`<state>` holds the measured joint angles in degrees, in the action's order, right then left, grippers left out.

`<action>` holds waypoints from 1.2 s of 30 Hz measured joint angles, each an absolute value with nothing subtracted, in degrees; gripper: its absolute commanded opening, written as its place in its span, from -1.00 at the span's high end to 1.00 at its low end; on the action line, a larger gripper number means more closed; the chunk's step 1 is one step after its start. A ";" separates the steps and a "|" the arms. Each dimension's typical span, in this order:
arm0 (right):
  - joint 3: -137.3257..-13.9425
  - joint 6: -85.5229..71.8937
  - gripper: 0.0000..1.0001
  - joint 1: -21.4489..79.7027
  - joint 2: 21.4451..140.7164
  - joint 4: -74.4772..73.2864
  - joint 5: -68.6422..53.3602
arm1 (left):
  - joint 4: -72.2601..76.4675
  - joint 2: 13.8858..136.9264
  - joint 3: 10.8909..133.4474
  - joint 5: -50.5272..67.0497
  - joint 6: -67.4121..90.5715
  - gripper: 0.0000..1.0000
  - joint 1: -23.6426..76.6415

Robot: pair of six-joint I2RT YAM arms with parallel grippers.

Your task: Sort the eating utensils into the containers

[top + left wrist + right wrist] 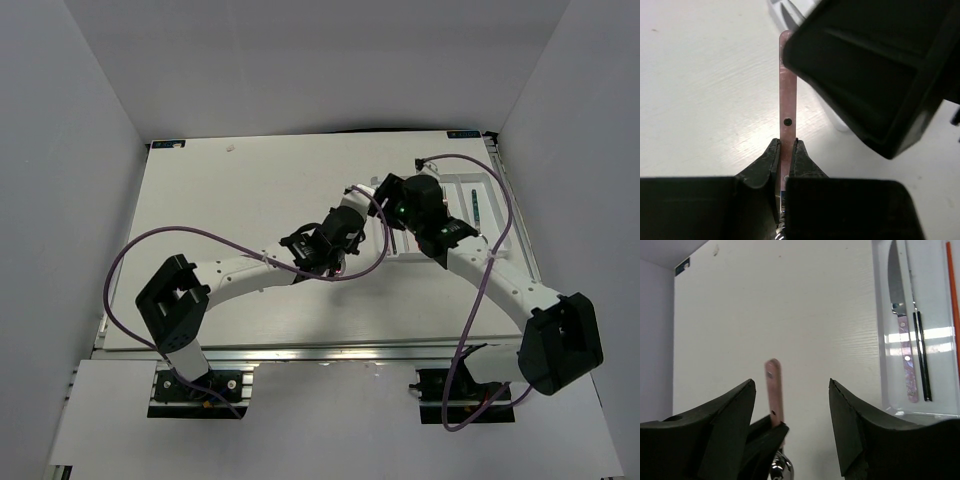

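My left gripper (786, 145) is shut on the pink handle of a spoon (786, 90), which stands clear of the table. In the right wrist view the same pink handle (773, 390) rises from the left fingers, with the shiny spoon bowl (781, 466) below. My right gripper (792, 385) is open, its jaws wide on either side of the handle and not touching it. In the top view the two grippers, left (358, 200) and right (385, 190), meet just left of the white tray (503, 215). The tray (879, 340) holds a pink-handled knife (904, 345), dark chopsticks (921, 355) and an orange chopstick (953, 295).
A teal-handled utensil (477, 205) lies in a tray compartment. The right gripper's black housing (875, 75) hangs close over the left gripper. The tray's corner (839, 124) lies just right of the held spoon. Grey walls enclose the white table (250, 200).
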<state>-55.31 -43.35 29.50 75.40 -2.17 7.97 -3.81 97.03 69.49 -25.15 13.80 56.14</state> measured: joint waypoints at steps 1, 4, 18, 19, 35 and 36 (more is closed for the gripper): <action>-55.44 -43.38 -0.26 29.82 75.55 -2.98 9.19 | -3.84 97.03 69.49 -26.24 13.19 1.00 56.34; -55.51 -43.53 -0.18 30.48 76.34 -3.75 11.09 | -3.75 97.03 69.49 -28.86 11.73 1.00 56.55; -48.27 -48.07 -0.14 30.89 72.40 2.55 12.14 | -0.97 97.01 69.36 -29.74 10.55 1.00 57.19; -47.35 -48.58 -0.13 30.87 71.22 3.22 12.45 | -0.89 97.01 69.36 -29.74 10.59 1.00 57.21; -47.97 -51.77 -0.07 30.87 73.95 8.01 12.12 | 0.08 96.84 69.30 -26.06 11.88 1.00 57.21; -48.18 -51.77 -0.06 30.87 74.46 8.25 11.79 | 0.21 96.68 69.10 -25.74 11.90 1.00 57.21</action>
